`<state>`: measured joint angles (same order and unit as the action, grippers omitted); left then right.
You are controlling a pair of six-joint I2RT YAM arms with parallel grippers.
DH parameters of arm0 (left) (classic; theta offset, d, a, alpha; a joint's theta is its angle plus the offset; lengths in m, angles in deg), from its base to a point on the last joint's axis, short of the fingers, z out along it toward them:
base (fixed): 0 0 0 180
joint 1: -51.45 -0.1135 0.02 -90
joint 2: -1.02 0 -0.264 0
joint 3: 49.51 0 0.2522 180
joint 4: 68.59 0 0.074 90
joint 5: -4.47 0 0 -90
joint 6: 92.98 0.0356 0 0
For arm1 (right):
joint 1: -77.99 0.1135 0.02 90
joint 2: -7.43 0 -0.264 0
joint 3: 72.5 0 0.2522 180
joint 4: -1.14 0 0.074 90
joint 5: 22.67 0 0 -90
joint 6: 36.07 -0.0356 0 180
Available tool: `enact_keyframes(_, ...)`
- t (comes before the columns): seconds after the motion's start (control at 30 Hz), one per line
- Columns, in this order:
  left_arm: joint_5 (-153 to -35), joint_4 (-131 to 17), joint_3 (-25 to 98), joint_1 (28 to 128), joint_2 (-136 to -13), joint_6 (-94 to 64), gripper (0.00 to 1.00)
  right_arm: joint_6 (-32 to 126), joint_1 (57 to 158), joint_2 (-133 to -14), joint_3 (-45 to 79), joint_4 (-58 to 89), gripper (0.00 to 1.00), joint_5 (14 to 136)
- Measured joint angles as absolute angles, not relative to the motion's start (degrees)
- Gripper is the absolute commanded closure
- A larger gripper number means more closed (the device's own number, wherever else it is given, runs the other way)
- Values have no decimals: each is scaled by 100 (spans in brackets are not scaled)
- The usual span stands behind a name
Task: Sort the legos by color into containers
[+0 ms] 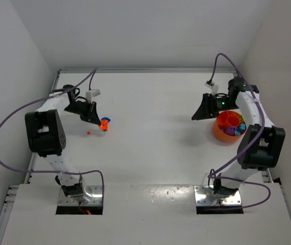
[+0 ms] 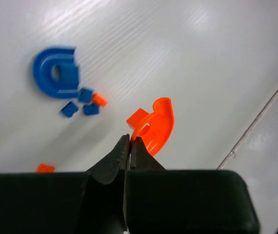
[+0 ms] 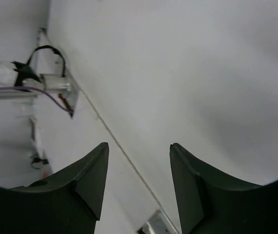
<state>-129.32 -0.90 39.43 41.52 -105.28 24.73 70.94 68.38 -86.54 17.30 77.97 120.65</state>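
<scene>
My left gripper [image 2: 129,139] is shut on the edge of an orange curved piece [image 2: 153,126] and holds it at its fingertips over the table. In the top view this gripper [image 1: 97,121] is at the left, with the orange piece [image 1: 103,125] at its tip. On the table beyond lie a blue curved piece [image 2: 56,73], three small blue legos [image 2: 85,95], a small orange lego [image 2: 99,100] and another orange lego [image 2: 45,168]. The round orange tub [image 1: 218,130], with purple, teal and other legos inside, stands at the right. My right gripper [image 1: 198,115] is open and empty, just left of the tub.
White walls enclose the table on three sides. A metal rail [image 1: 53,89] runs along the left edge close to my left arm. Purple cables loop from both arms. The right wrist view shows bare table, a seam, metal parts with cables and my open right gripper [image 3: 139,146].
</scene>
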Motion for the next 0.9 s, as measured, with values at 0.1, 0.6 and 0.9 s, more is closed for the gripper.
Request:
enact_keyframes(0.1, -12923, -418, 3980, 4759, -9577, 1893, 100, 6355, 7330, -8689, 1432, 7120, 46, 12553)
enact_keyframes(0.6, -11170, -2549, 4210, 7417, -8714, -2347, 100, 4675, 9369, -9870, 2905, 5380, 42, 12773)
enact_keyframes(0.9, -10954, -2584, 4264, 7474, -8976, -3201, 100, 4629, 10012, -10117, 3548, 5325, 41, 12216)
